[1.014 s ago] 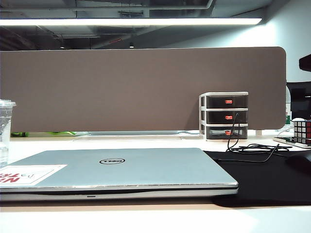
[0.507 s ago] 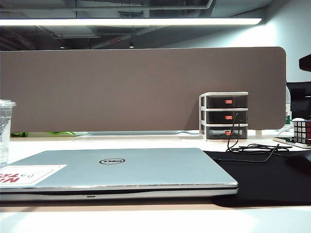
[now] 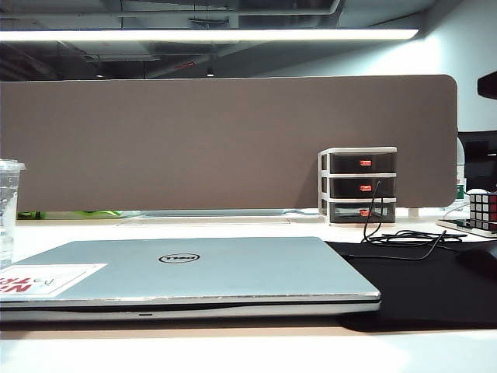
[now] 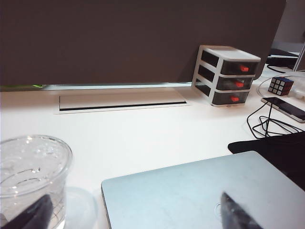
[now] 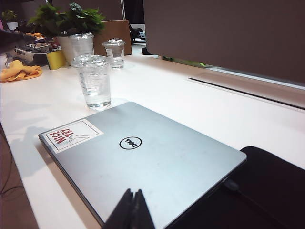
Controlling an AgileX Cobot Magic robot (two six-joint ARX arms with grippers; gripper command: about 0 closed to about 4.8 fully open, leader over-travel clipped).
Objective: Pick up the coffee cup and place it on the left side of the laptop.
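Observation:
The coffee cup (image 3: 8, 211), clear plastic with a lid, stands upright on the white table at the far left, just beside the closed silver laptop (image 3: 194, 268). Neither gripper shows in the exterior view. In the left wrist view my left gripper (image 4: 136, 217) is open wide. One finger (image 4: 33, 214) is in front of the coffee cup (image 4: 31, 174), the other over the laptop (image 4: 190, 191), and nothing is held. My right gripper (image 5: 133, 193) is shut and empty, hovering over the near edge of the laptop (image 5: 143, 152). The coffee cup (image 5: 95, 81) stands beyond it.
A small three-drawer organiser (image 3: 361, 185), a black cable (image 3: 396, 237) and a Rubik's cube (image 3: 483, 210) sit at the back right. A black mat (image 3: 435, 287) lies right of the laptop. A brown partition (image 3: 233, 140) closes the back. A second clear cup (image 5: 114, 50) and potted plants (image 5: 71, 21) stand farther off.
In the exterior view the cup and laptop have stayed put. A dark shape at the upper right edge sits slightly higher.

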